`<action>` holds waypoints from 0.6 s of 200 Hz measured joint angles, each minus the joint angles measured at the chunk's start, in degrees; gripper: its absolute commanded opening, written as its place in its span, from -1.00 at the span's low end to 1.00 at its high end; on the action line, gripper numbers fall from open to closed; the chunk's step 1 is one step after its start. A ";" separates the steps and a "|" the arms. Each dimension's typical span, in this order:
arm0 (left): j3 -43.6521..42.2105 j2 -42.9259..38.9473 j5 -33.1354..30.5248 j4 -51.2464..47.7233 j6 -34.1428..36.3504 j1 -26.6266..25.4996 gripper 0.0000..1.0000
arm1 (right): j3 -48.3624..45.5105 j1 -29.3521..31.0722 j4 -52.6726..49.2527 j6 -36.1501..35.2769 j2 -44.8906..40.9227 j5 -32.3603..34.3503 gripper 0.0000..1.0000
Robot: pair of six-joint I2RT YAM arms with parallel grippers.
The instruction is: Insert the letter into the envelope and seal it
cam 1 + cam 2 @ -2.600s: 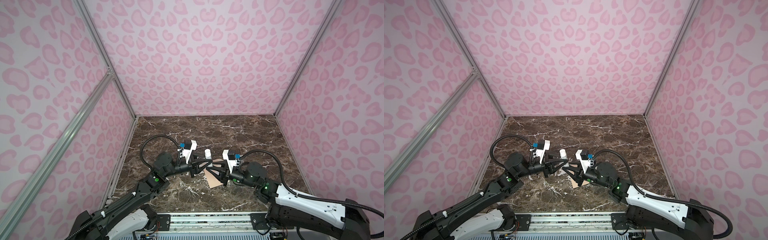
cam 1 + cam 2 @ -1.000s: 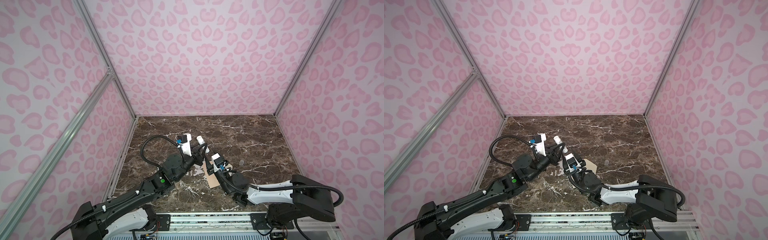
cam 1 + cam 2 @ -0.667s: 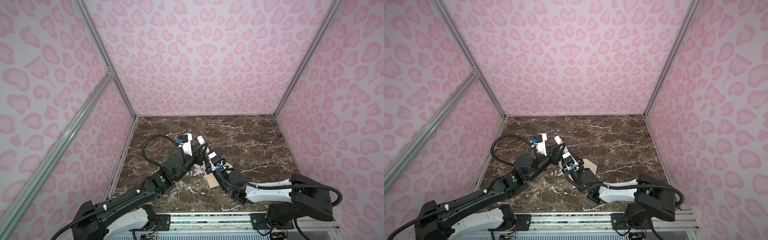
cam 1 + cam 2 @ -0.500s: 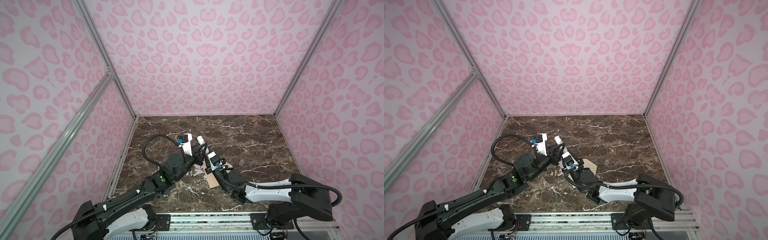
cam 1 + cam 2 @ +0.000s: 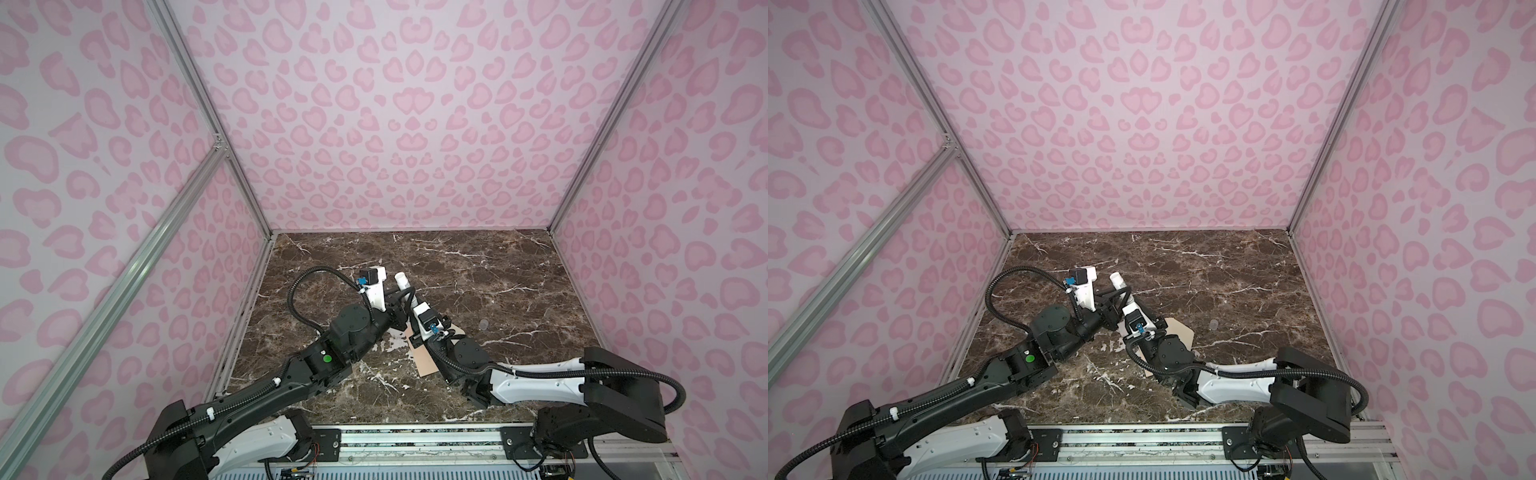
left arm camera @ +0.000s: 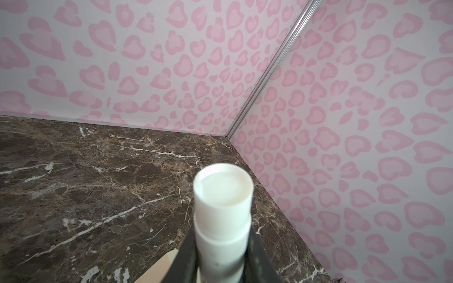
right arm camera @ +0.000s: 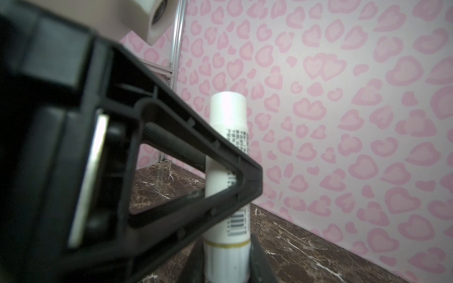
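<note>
Left pincer clenches the glue stick mid-tube; right pincer grips one end

surface: brown marble table | on it: envelope | small cap, maybe

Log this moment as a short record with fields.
left fingers: closed on the white plastic glue-stick tube
right fingers: closed on the same tube, nearer its base
tube: held off the dark brown marble table by both arms
peach paper envelope: flat on the table under the arms, partly hidden
letter: not visible
flap sealed: cannot tell
</note>
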 measured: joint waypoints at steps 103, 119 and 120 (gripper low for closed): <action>-3.80 -0.66 7.76 5.75 0.37 0.55 -0.92 | -0.90 -1.27 -18.91 10.10 -12.17 -8.31 -0.76; -6.32 -1.92 12.46 9.05 1.07 1.25 -0.92 | -0.87 -2.38 -25.57 13.86 -16.55 -14.23 -0.78; -6.49 -2.05 12.92 9.27 1.16 1.31 -0.92 | -0.87 -2.47 -26.10 14.23 -16.90 -14.75 -0.78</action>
